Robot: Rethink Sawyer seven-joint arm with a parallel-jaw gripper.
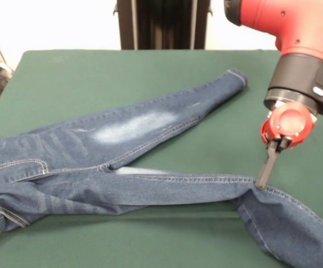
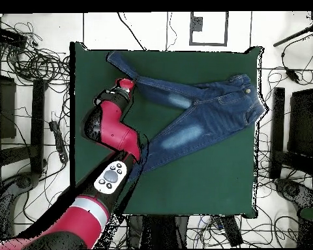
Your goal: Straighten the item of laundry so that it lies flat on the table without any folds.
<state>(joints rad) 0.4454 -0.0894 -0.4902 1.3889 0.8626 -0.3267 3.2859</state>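
Looking across the table, I see the jeans spread over the green cloth with the waistband at the left edge of the front view and both legs running off to the right in a V. One leg reaches up toward the far side with its cuff lying flat; the other runs along the near side and bends downward where my gripper meets it. The gripper comes down from the red arm and its dark fingers look pressed together, their tips touching the denim right at that bend; I cannot tell whether any cloth is pinched between them. From overhead, the gripper sits over the leg near the table's far edge, well apart from the waistband.
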